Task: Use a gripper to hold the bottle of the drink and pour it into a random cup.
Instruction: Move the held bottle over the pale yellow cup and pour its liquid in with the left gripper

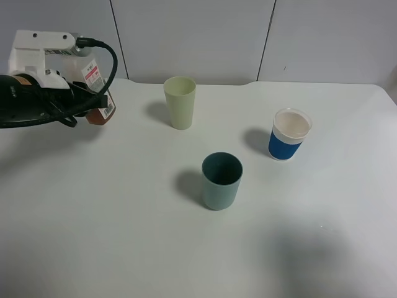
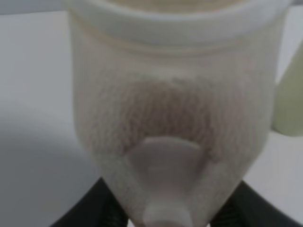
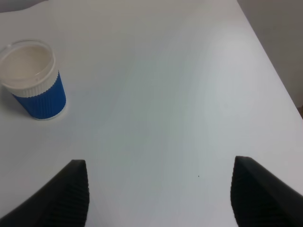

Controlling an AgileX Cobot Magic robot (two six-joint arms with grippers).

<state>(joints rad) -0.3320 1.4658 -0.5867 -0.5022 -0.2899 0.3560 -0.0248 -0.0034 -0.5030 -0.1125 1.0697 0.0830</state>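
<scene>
At the far left of the exterior high view, my left gripper (image 1: 84, 87) is shut on the bottle (image 1: 92, 73), a small clear one with a white and red label. The reddish-brown drink (image 1: 100, 115) sits in its lower end. In the left wrist view the bottle (image 2: 175, 109) fills the frame, with a dark finger (image 2: 83, 213) low at its side. The pale yellow-green cup (image 1: 180, 102) stands upright to the right of the bottle, apart from it, and shows as a sliver (image 2: 291, 101) in the left wrist view. My right gripper (image 3: 158, 198) is open over bare table.
A teal cup (image 1: 221, 180) stands mid-table. A blue cup with a white rim (image 1: 289, 134) stands to the right, also seen in the right wrist view (image 3: 33, 80). The white table (image 1: 111, 236) ends at a grey wall behind, and its right edge (image 3: 270, 61) is near.
</scene>
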